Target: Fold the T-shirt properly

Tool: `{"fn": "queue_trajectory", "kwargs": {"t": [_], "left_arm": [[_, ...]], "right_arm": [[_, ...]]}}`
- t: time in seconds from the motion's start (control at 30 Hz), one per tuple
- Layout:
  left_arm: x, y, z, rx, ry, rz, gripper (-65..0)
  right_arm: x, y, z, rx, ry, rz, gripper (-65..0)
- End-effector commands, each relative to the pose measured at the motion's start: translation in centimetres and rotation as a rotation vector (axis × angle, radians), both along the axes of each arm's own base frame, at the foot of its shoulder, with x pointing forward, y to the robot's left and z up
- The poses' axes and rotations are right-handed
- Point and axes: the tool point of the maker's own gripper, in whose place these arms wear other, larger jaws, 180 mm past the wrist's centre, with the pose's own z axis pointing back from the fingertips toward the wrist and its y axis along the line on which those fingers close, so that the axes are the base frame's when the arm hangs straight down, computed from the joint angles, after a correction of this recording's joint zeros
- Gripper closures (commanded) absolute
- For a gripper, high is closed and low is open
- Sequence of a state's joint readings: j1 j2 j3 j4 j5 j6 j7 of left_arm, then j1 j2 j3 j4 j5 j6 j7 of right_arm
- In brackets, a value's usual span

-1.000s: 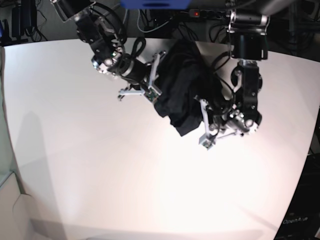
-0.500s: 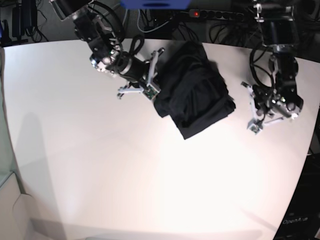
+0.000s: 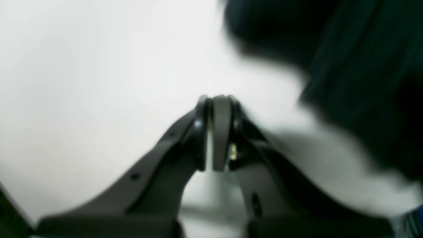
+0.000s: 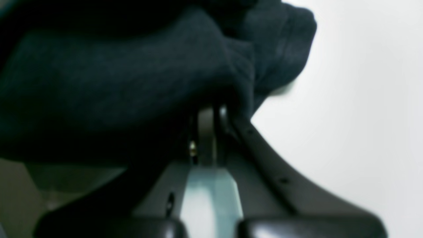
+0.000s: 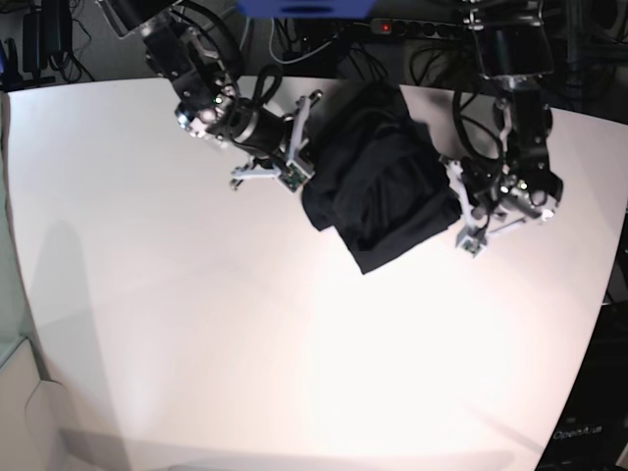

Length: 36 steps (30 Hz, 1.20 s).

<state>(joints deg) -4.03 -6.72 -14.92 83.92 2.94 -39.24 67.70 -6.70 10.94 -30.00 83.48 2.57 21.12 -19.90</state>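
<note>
The black T-shirt (image 5: 378, 182) lies as a bunched, folded bundle on the white table (image 5: 196, 324), at the back middle. My right gripper (image 5: 294, 183), on the left of the base view, is shut on the shirt's left edge. The right wrist view shows its jaws (image 4: 211, 114) closed with dark cloth (image 4: 132, 82) draped over the tips. My left gripper (image 5: 469, 242) is shut and empty just off the shirt's lower right corner. In the blurred left wrist view its tips (image 3: 216, 102) meet over bare table, with the shirt (image 3: 357, 72) up to the right.
Cables and a power strip (image 5: 422, 27) run along the table's far edge, behind both arms. The table's curved right edge (image 5: 599, 294) lies beyond my left arm. A bare white tabletop fills the front half of the base view.
My left gripper moved away from the shirt, swung out to the right, then came back to the shirt's right side. The shirt settled flatter on the table. The right gripper barely moved.
</note>
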Motion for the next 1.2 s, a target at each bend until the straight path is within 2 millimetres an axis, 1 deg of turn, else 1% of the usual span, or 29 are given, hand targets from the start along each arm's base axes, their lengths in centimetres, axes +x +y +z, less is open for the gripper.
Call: {"fn": "queue_trajectory", "kwargs": {"t": [0.0,0.1,0.17,0.27,0.3,0.37,0.4,0.5,0.53,0.7,0.73,0.83,0.93,1.0,1.03,1.07,1.17], "left_arm": [[1.6,-2.1,0.5,-0.079,-0.041,-0.023,-3.6],[3.8,-3.3,0.6,-0.117,-0.038,-0.026,-3.6],[5.1,-5.1,0.5,-0.150,-0.044,-0.060,-3.6],[6.3,-8.0,-0.2,-0.213,-0.040,-0.097,-3.6],[6.7,-8.6,-0.2,-0.227,-0.042,-0.105,-3.6],[7.0,-9.4,-0.5,-0.245,-0.032,-0.115,-3.6],[7.2,-10.2,-0.6,-0.261,-0.030,-0.121,-3.6],[8.0,-10.5,-0.1,-0.273,-0.043,-0.122,-3.6],[8.3,-10.5,0.1,-0.270,-0.046,-0.123,-3.6],[9.7,-9.5,1.4,-0.253,-0.081,-0.118,-3.6],[10.0,-8.7,1.7,-0.243,-0.089,-0.112,-3.6],[10.4,-7.2,2.1,-0.213,-0.093,-0.102,-3.6],[10.9,-4.7,3.0,-0.176,-0.104,-0.066,-3.6],[11.2,-2.8,4.1,-0.152,-0.135,-0.032,-3.6],[11.3,-1.9,4.7,-0.138,-0.146,-0.018,-3.6],[10.9,-0.7,4.7,-0.116,-0.140,-0.001,-3.6],[9.2,1.4,4.3,-0.068,-0.115,0.025,-3.6]], "right_arm": [[-2.7,-2.2,-3.1,-0.152,0.112,0.021,0.0],[-3.9,-2.1,-3.6,-0.148,0.137,0.019,0.0],[-4.5,-2.1,-3.9,-0.147,0.152,0.017,0.0],[-5.4,-2.1,-4.2,-0.147,0.171,0.019,0.0],[-5.5,-2.1,-4.2,-0.147,0.172,0.019,0.0],[-5.6,-2.1,-4.3,-0.148,0.173,0.018,0.0],[-5.9,-2.3,-4.4,-0.151,0.179,0.018,0.0],[-5.9,-2.5,-4.5,-0.157,0.180,0.015,0.0],[-5.7,-3.3,-4.6,-0.167,0.180,0.001,0.0],[-4.0,-6.1,-4.6,-0.181,0.170,-0.086,0.0],[-3.6,-6.5,-4.5,-0.177,0.158,-0.099,0.0],[-2.5,-9.0,-4.3,-0.195,0.126,-0.137,0.0],[-1.6,-11.2,-4.1,-0.216,0.115,-0.185,0.0],[-0.9,-12.7,-3.7,-0.224,0.102,-0.226,0.0],[-0.6,-13.2,-3.5,-0.224,0.095,-0.241,0.0],[-0.3,-13.6,-3.4,-0.224,0.089,-0.254,0.0],[-0.1,-14.1,-3.3,-0.222,0.083,-0.269,0.0]]}}
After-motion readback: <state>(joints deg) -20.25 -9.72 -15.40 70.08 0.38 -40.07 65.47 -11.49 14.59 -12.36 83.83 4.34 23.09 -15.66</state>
